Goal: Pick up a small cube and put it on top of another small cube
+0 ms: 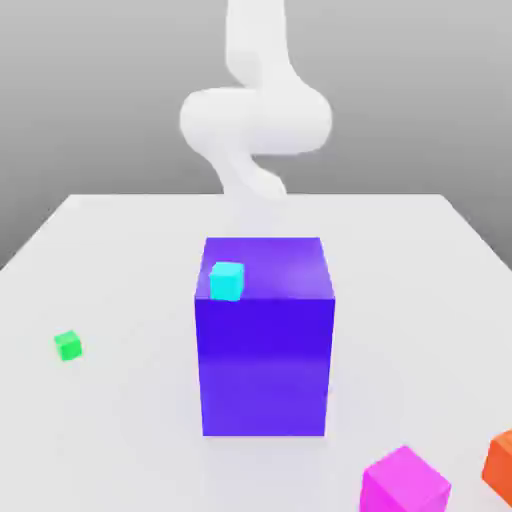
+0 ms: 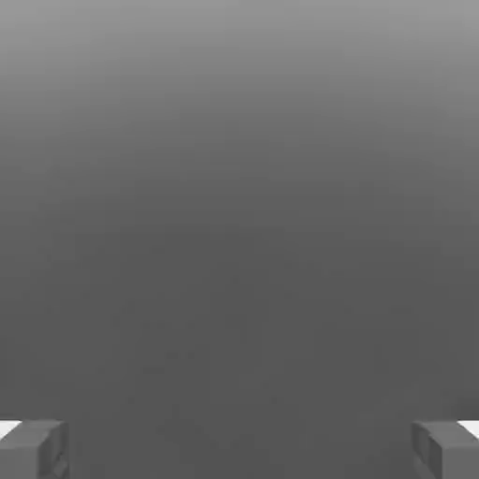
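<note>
My gripper (image 2: pixel 239 449) is spread wide against grey room; the white table (image 1: pixel 110 250) carries the magenta cube (image 1: pixel 405 483) at five o'clock, the green cube (image 1: pixel 68 346) at nine.

Simulated tabletop test scene, not a real room.

You're looking at a plain white table (image 1: pixel 120 260) against a flat grey backdrop with no walls or furniture. Objects are untextured solid-colour blocks: big blue-purple block (image 1: pixel 265 335) mid-table with a tiny cyan cube (image 1: pixel 227 281) on top, tiny green cube (image 1: pixel 68 346) on the exterior view's left, magenta cube (image 1: pixel 404 482) and orange cube (image 1: pixel 502 466) at the near right. Smooth white robot arm (image 1: pixel 255 110) behind. Your hand view gives featureless grey.
</note>
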Tool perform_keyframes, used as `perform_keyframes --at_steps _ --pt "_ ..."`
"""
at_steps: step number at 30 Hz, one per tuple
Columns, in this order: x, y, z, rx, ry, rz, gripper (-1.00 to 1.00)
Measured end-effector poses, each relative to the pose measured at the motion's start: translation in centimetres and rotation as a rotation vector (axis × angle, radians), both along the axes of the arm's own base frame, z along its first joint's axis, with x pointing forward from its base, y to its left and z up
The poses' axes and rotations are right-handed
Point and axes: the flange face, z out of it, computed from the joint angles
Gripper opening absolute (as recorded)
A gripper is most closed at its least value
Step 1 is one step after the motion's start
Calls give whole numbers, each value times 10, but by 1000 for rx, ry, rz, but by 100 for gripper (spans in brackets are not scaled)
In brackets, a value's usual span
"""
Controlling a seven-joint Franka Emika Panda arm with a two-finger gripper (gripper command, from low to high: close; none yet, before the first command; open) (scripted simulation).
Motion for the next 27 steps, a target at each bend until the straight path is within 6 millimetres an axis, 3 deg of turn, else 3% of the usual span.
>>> perform_keyframes --at_steps 7,14,21,27 --pt "78 37 -102 -59 186 122 0" --pt "124 78 -218 -115 365 251 0" --pt "136 124 -344 -170 541 394 0" --pt "123 150 -454 -208 689 503 0"
